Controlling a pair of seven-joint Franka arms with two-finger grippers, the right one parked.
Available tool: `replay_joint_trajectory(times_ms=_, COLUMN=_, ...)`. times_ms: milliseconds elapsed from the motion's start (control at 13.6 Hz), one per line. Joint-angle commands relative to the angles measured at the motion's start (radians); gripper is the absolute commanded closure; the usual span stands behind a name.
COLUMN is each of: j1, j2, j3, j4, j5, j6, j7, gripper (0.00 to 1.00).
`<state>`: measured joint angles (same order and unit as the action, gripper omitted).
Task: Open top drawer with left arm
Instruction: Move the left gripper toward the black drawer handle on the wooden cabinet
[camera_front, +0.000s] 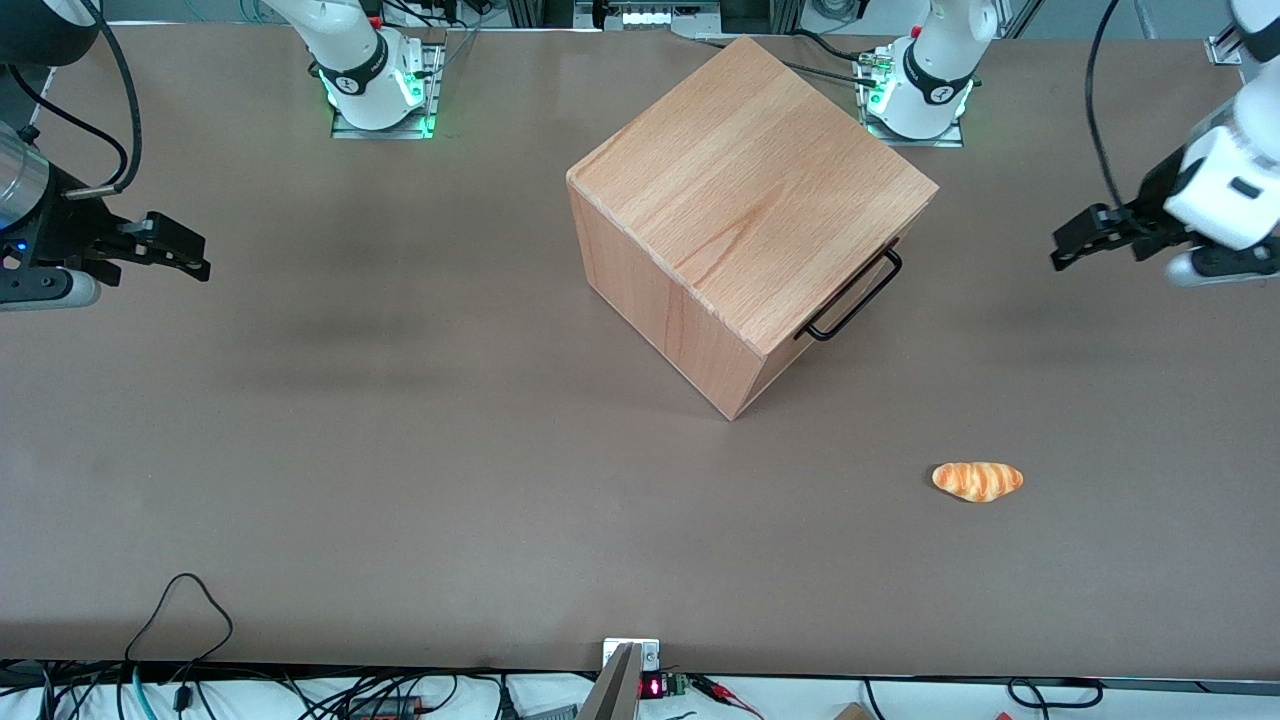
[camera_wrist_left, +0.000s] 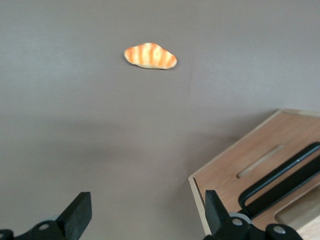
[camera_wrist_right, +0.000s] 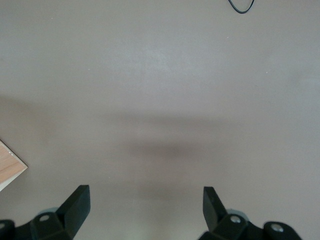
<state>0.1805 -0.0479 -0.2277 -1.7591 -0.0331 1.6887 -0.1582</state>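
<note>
Top drawer (camera_front: 850, 285) is seen fully closed in the cabinet (camera_front: 745, 200) at table centre; handle (camera_front: 853, 296) untouched. Gripper (camera_front: 1068, 243) is held spread wide, empty, well apart toward the working arm's end. Approach, grasp and pull remain.

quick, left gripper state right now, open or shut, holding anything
Left gripper: open and empty, fingers spread wide, hovering above the table toward the working arm's end, apart from the top drawer's black handle.
</note>
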Motion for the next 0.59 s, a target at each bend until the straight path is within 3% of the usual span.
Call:
replay_joint_trajectory(times_ms=0, j1=0.005, j2=0.034, j3=-0.08, j4=0.02, j5=-0.054, j6=-0.015, j7=0.08, gripper=0.0)
replay_joint_trajectory(times_ms=220, j1=0.004, j2=0.062, j3=-0.142, j4=0.0, j5=-0.115, j6=0.003, j7=0.164, gripper=0.0)
replay_joint_trajectory(times_ms=514, j1=0.019, j2=0.089, j3=-0.143, j4=-0.083, j5=-0.215, j6=0.133, j7=0.457, gripper=0.0)
